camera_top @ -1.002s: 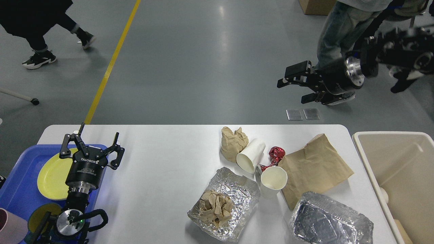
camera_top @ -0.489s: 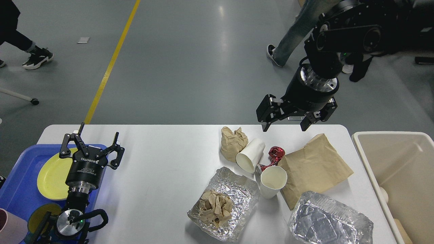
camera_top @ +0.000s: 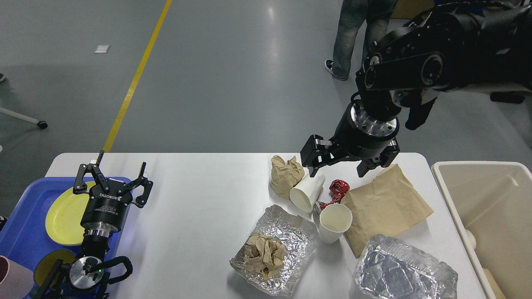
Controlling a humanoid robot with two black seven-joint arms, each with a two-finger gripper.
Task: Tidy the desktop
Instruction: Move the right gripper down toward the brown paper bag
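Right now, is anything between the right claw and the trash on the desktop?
Nothing visible. The right claw hangs open above the red foil wrapper and the tipped paper cup on the desktop, with only open air showing beneath it.

Blue tray (camera_top: 25, 232), yellow plate (camera_top: 66, 214), perhaps beige bin (camera_top: 478, 166)

Crinkled shiny foil trays (camera_top: 274, 253) are glinting beside matt crumpled brown paper (camera_top: 388, 205) and smooth white paper cups (camera_top: 334, 222) on the matt white counter (camera_top: 199, 199).
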